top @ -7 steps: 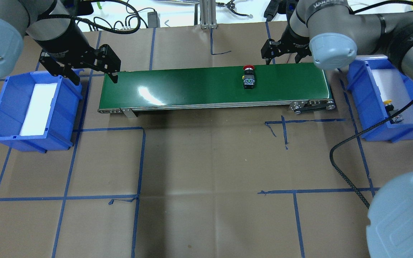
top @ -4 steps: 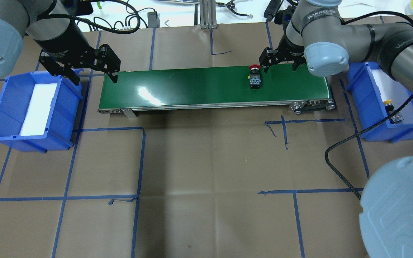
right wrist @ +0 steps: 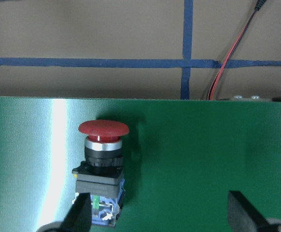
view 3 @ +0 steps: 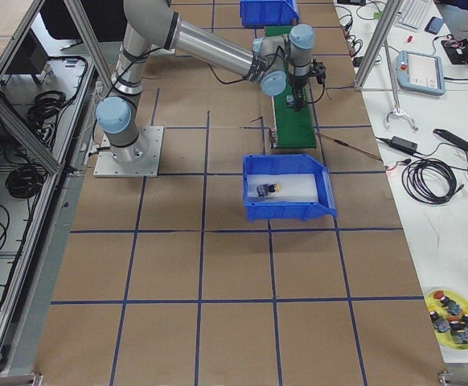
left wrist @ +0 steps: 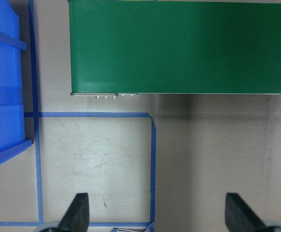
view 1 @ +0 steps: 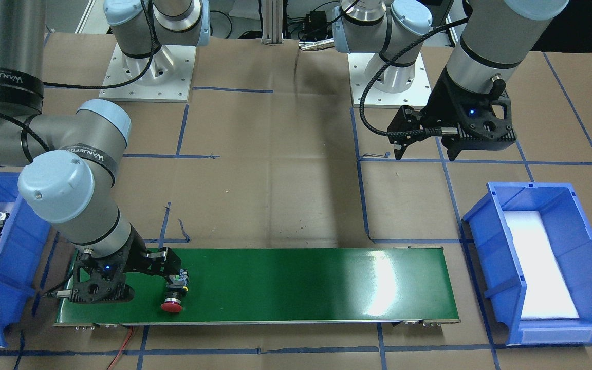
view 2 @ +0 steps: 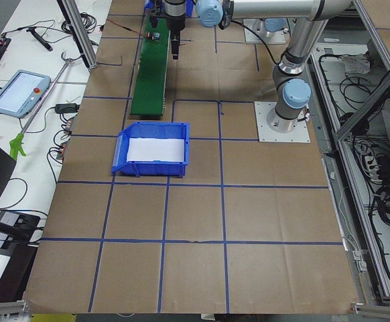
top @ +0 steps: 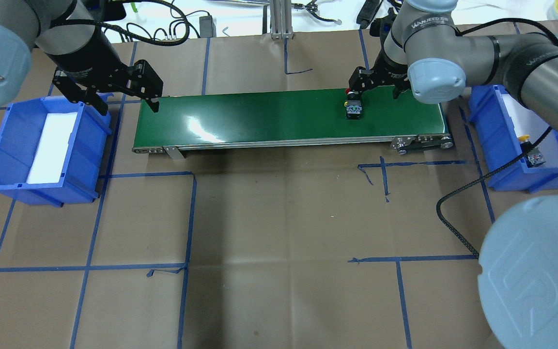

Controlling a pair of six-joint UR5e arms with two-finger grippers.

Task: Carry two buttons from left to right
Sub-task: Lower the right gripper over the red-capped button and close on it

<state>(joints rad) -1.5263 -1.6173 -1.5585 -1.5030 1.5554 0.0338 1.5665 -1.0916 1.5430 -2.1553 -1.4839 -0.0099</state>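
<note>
Nearest, at the right, the yellow-capped black push button (top: 530,149) already lies in the blue plastic bin (top: 478,105). On the green conveyor belt (top: 259,116), the red-capped black push button (top: 353,107) has ridden further right. The right end effector (right wrist: 160,217), jaws wide, has closed in over it, so pickup looks imminent. The red button's long axis crosses the belt, terminals near, cap far. The left end effector (top: 128,104) hangs wide at the belt's left end.

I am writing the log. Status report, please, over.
Left gripper open, empty. Right gripper open at red button on belt. Yellow button in right bin. Nothing in the way.
</note>
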